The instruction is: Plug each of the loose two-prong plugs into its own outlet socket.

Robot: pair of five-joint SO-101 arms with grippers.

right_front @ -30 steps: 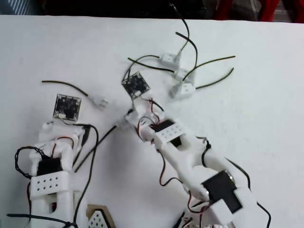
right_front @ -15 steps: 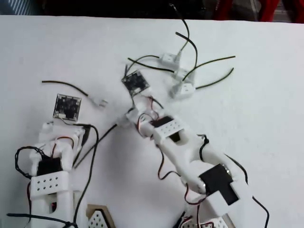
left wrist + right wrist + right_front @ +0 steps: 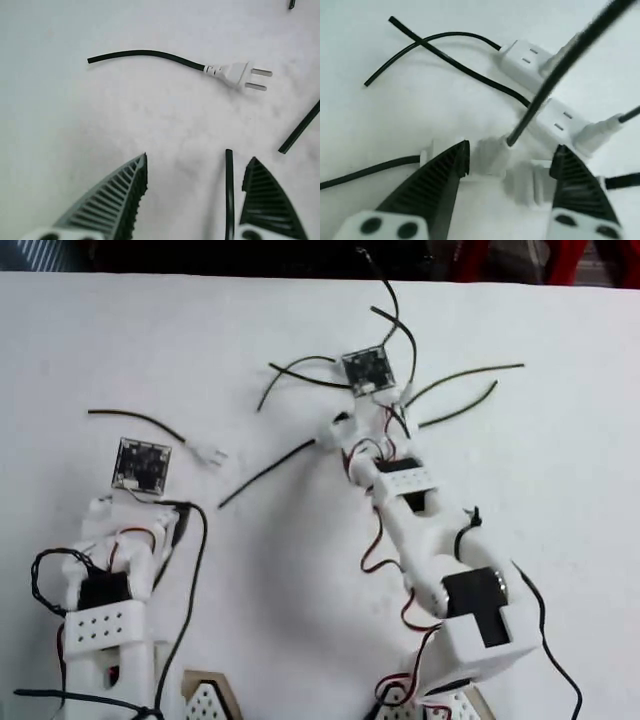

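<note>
With the right tool (image 3: 511, 148) wide open around a white plug (image 3: 490, 157), the sockets (image 3: 527, 60) just ahead, and the left tool (image 3: 198, 159) open, empty, behind a second plug (image 3: 234, 75) on the tabletop (image 3: 75, 125), likely to snag crossing cords (image 3: 447, 59) and push a socket away.

Two white plastic arms, the left arm (image 3: 110, 580) and the right arm (image 3: 430, 540), each carry black servo blocks (image 3: 475, 605) and a white plate (image 3: 100, 625) drilled with rows of small holes. Thin red and black wire (image 3: 372, 540) loops along the joints, and a thicker black cable (image 3: 192, 560) trails beside the left arm. A small black square circuit board (image 3: 140, 462) dotted with pale components sits at each wrist. The left claw (image 3: 199, 157) has two tapering, ribbed fingers (image 3: 115, 200), one grey with a black edge, the other black, on white mounts.
</note>
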